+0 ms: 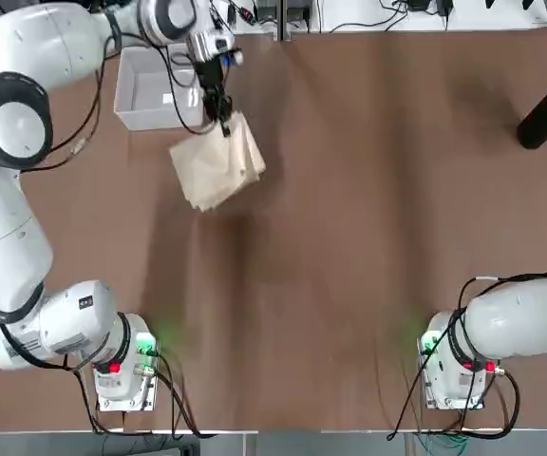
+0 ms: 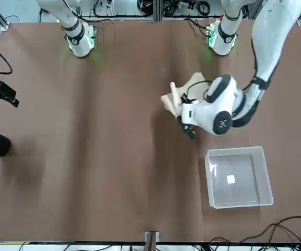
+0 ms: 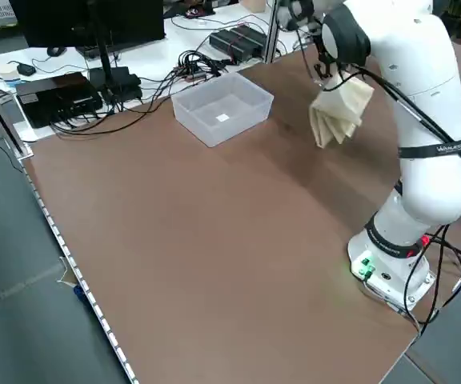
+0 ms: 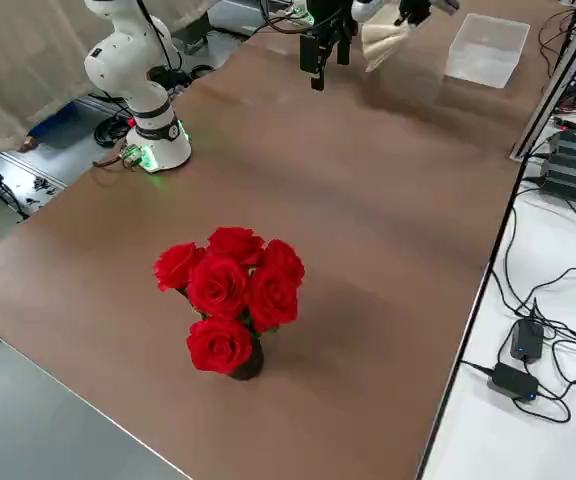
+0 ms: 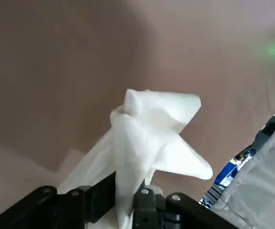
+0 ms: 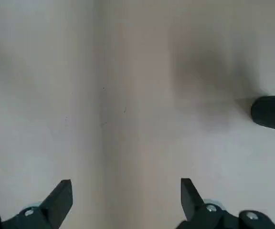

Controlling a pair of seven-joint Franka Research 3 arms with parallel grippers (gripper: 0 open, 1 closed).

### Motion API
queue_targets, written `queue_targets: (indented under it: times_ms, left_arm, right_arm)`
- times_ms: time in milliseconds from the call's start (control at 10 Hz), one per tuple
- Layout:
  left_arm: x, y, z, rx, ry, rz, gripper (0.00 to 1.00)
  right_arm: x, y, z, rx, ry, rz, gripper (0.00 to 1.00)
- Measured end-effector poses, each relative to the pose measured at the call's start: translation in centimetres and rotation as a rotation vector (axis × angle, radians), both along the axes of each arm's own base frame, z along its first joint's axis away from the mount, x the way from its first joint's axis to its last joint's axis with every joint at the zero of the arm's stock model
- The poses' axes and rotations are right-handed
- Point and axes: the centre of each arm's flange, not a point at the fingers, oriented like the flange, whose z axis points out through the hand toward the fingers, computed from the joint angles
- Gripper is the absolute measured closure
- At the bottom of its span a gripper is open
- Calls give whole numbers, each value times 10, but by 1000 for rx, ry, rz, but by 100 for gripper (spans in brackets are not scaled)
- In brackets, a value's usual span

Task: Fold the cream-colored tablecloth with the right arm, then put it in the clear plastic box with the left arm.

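The left arm's dark 2-finger gripper has its jaws pinched on 1 edge of the pale cream-beige folded tablecloth, which hangs bunched off the brown worktop, just beside the small clear plastic box w/ low walls but not in it. The box sits empty apart from a small white label inside. The right arm's gripper is parked over bare worktop near a black vase of red roses, jaws spread, holding nothing.
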Motion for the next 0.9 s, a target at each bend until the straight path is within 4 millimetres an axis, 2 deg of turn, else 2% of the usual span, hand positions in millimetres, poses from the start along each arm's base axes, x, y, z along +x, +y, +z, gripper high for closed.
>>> queue_targets:
  times_ms: [300,600,900]
  left_arm:
    - [40,57,44,45,-114,-81,84]
    - [71,101,73,62,-228,-208,84]
    - [93,148,79,55,-260,-271,84]
  right_arm:
    - [0,0,0,0,0,0,0]
    - [0,0,0,0,0,0,0]
    - [0,0,0,0,0,0,0]
